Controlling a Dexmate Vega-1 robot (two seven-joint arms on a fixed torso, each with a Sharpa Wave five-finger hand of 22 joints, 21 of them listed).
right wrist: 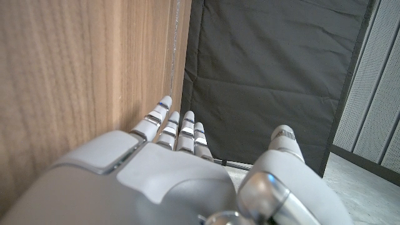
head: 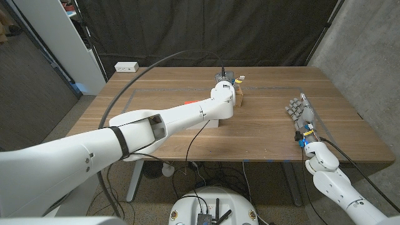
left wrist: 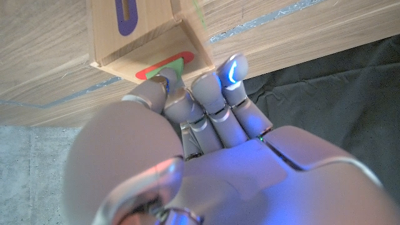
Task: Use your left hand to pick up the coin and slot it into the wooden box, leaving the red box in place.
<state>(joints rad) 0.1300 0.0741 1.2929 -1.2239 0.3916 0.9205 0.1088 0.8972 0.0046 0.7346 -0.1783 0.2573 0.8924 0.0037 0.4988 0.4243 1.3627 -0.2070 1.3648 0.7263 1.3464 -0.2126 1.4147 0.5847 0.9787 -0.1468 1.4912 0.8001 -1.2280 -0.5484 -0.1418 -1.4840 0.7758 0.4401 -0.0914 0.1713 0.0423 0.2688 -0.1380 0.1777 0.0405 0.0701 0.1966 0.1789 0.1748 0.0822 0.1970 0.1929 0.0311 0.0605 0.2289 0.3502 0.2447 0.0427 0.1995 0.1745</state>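
Nearest the head camera, my left arm [head: 125,134] runs from the lower corner across the worktop [head: 269,125] to the wooden box [head: 239,95], which stands toward the far edge, about midway along it. My left robot hand [head: 225,79] is poised over that box. Seen from the left wrist, the fingers [left wrist: 215,100] of this robot hand are drawn together at the box's face, their tips pinching a green coin [left wrist: 175,65] that meets a red-bordered slot [left wrist: 167,64]; a purple-bordered slot [left wrist: 127,15] marks the adjoining face. How far the coin has entered the slot cannot be told. A sliver of the red box [head: 190,101] shows on the worktop just beside my left forearm, mostly hidden behind it, and a white block [head: 209,122] sits under the elbow. My right robot hand [head: 300,112] waits well apart near the worktop's right side, fingers apart and straight, holding nothing; from the right wrist its fingers [right wrist: 169,122] extend along the wood grain. A white power strip [head: 126,66] lies on the worktop at its far left corner.
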